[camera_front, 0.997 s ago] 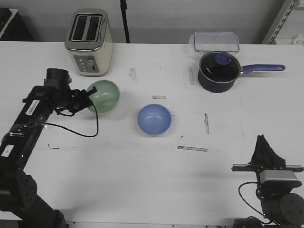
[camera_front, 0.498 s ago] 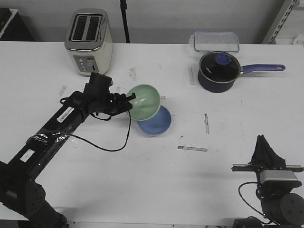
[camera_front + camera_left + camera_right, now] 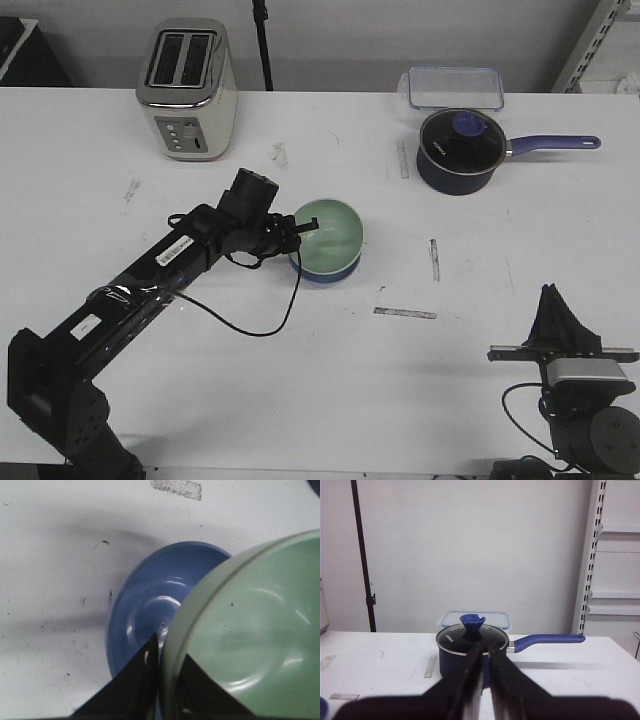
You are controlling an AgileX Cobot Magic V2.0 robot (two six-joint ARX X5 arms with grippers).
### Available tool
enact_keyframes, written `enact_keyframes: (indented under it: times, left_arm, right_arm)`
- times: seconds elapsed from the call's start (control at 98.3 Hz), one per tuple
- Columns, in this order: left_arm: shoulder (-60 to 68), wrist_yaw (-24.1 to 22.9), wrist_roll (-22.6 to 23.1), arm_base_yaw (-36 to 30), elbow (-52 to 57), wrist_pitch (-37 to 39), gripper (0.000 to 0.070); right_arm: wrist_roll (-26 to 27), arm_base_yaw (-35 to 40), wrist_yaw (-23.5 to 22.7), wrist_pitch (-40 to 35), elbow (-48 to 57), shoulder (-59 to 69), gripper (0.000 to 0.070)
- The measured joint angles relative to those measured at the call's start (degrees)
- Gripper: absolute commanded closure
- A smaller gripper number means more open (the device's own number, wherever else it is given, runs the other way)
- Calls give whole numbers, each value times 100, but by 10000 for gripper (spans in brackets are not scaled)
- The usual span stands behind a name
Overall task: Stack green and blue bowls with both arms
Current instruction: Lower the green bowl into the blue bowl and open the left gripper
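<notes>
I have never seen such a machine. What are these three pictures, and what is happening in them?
It is a robot with two black arms at a white table. One picture looks forward over the table; the other two come from cameras on each wrist. The left tool grips the rim of the green bowl and holds it over the blue bowl. The right tool is shut, holds nothing and is parked at the table's near edge. Also there: a toaster, a saucepan, a clear container.
</notes>
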Motion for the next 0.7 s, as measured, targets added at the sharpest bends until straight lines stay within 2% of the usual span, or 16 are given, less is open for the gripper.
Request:
enact_keyframes:
  times: [0.132, 0.417, 0.468, 0.539, 0.702]
  left_arm:
    - [39, -199, -4, -2, 0, 2, 699]
    - [302, -199, -17, -28, 0, -11, 694]
    - [304, -197, -17, -46, 0, -9, 671]
    - [304, -195, -17, -66, 0, -2, 602]
    - [304, -192, -17, -76, 0, -7, 569]
  right_arm:
    - [0, 0, 0, -2, 0, 0, 684]
    - [0, 0, 0, 0, 0, 0, 684]
    - [0, 0, 0, 0, 0, 0, 684]
    - [0, 0, 0, 0, 0, 0, 684]
    - [0, 0, 0, 0, 0, 0, 684]
